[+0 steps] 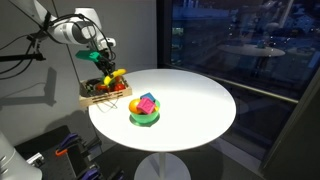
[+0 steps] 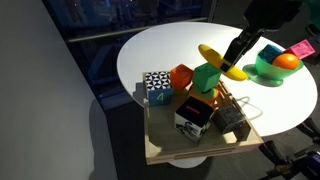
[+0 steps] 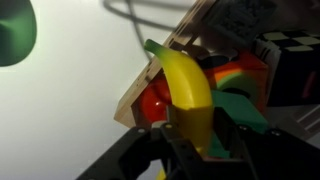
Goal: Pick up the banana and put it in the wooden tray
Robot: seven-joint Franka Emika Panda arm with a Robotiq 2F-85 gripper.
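Holding the banana [image 3: 188, 90] near its middle, my claw [image 3: 190, 148] is clamped on it. The fruit sticks out beyond the fingertips and hangs just above a corner of the wooden tray [image 2: 165, 150], not yet resting in it. My worry is what lies beneath: the tray is crowded, and a green block [image 2: 207, 78] and an orange block [image 2: 182, 77] stand right under the fruit, with a checkered cube [image 2: 157, 87] beside them. If I let go from here, I judge the banana would land on those tops, tip, and perhaps roll over the low side. The tray sits at the rim of the white worktop [image 1: 190, 100], so a bounce outward might carry it to the floor. Lowering carelessly could also jam a free end against a block and twist it in the grip. The green bowl [image 2: 270, 70] stands well apart and poses no risk.
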